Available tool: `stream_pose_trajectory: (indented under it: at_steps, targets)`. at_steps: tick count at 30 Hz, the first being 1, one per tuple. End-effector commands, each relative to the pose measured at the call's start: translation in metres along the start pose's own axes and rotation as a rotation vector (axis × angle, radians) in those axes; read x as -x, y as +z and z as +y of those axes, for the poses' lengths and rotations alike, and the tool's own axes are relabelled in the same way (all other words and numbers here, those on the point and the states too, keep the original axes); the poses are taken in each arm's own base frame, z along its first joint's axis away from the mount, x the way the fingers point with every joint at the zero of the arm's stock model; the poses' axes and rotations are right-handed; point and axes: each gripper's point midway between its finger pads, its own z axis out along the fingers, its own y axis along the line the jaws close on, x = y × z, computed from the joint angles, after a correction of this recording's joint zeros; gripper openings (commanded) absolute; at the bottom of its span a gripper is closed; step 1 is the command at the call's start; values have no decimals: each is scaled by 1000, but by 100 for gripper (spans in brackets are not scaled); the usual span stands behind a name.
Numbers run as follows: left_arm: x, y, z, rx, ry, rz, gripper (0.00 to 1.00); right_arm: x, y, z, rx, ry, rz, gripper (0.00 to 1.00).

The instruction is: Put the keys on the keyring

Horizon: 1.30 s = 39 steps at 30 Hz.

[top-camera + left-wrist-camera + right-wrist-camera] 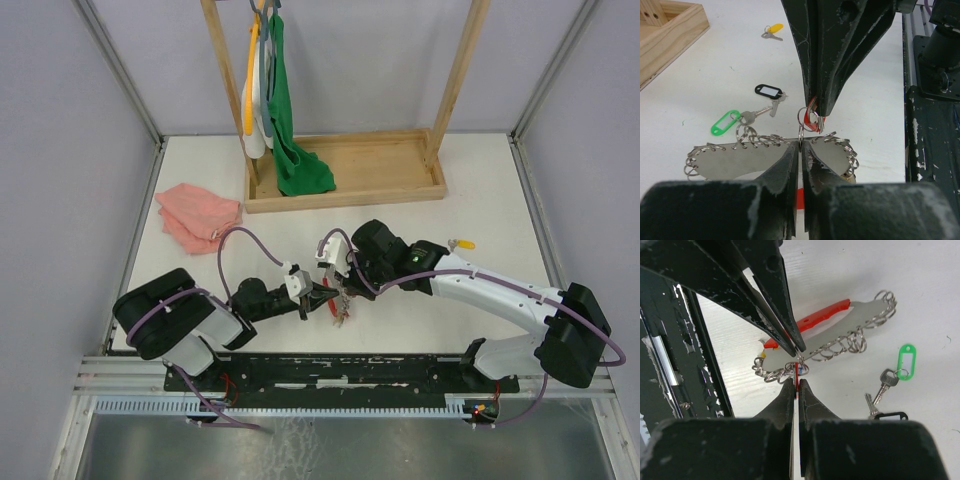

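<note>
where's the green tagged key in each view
Top external: too small to make out.
Left wrist: silver key with green plastic tag, left of centre.
Right wrist: at the right edge, mid-height.
Shared landmark: red and grey keyring, held up above the table.

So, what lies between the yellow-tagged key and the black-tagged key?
Nothing: in the left wrist view only bare table separates the yellow-tagged key from the black-tagged key.
</note>
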Motion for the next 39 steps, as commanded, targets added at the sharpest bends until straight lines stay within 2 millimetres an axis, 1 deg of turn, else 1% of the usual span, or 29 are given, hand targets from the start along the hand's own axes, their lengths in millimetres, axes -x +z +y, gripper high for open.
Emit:
stream_pose_trajectory:
  at_steps: [1,5,9,11,15,16,17,18,20,21,23,25,28,32,36,39]
  targets:
    - [29,10,1,-9,8,-120,15,42,-8,2,17,-54,-131,1]
    - [30,11,0,-17,3,-127,22,46,-6,3,20,-51,-147,1]
    - [35,10,-2,-21,11,-147,28,45,-4,4,27,-50,-143,1]
    - [37,9,-4,-30,20,-153,30,43,-3,5,32,-54,-136,1]
    - [38,10,-7,-54,31,-157,31,41,-3,6,39,-64,-131,1]
    - [38,11,-8,-61,32,-156,30,42,-3,7,41,-66,-132,1]
    - [37,11,-8,-64,32,-153,26,42,-4,7,40,-67,-132,1]
    - [36,11,-8,-65,31,-149,21,42,-4,7,39,-68,-131,1]
    - [34,11,-8,-64,31,-144,8,41,-5,6,32,-70,-128,1]
    - [34,10,-8,-62,35,-144,4,40,-6,5,27,-69,-123,1]
    - [37,8,-7,-51,40,-150,3,34,-7,-1,-8,-53,-96,1]
    - [39,4,-5,-29,49,-156,3,23,-7,-7,-44,-16,-52,1]
    - [44,-3,0,13,71,-167,3,7,-6,-13,-70,68,2,1]
    - [47,-6,2,33,94,-169,3,-6,-2,-17,-81,164,42,1]
    - [59,-8,-4,23,130,-205,3,-12,4,-16,-61,205,84,1]
    - [65,-6,-11,3,158,-220,3,-9,8,-14,-38,215,88,1]
